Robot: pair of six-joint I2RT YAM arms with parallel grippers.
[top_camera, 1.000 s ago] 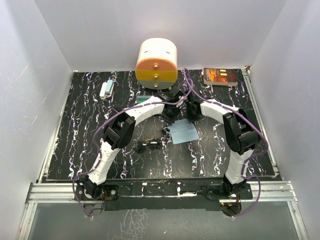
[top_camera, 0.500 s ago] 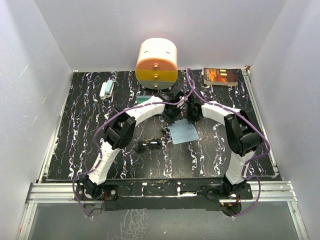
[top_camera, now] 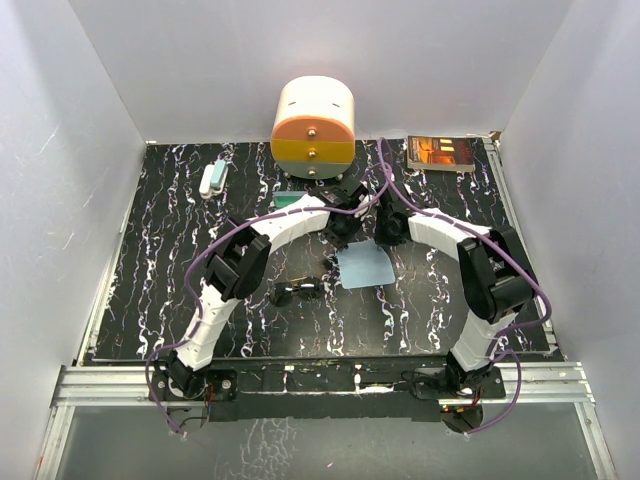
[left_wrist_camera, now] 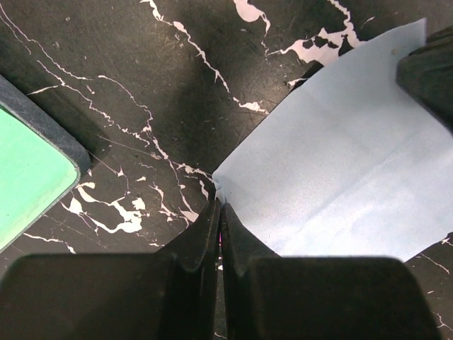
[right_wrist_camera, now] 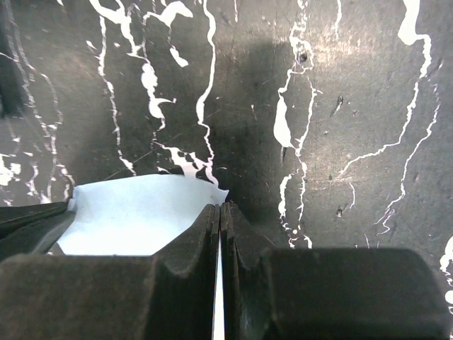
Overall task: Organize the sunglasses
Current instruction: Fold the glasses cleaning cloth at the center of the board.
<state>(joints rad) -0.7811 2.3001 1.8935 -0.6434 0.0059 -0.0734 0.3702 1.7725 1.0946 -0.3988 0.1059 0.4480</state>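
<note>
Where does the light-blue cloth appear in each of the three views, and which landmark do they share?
Top external: the cloth lies near the centre of the table, right of the sunglasses.
Left wrist: it fills the right half, one corner at the tips of the left gripper.
Right wrist: it is at the lower left, one corner at the tips of the right gripper.
Shared landmark: the table's black surface with white veins.

Left arm (top_camera: 240,265): we see it stretched forward, bent inward to centre.
Left tool (left_wrist_camera: 220,207): fingers pressed flat together.
Right arm (top_camera: 490,280): we see it mirrored, elbow out.
Right tool (right_wrist_camera: 219,207): fingers likewise closed, tips meeting.
</note>
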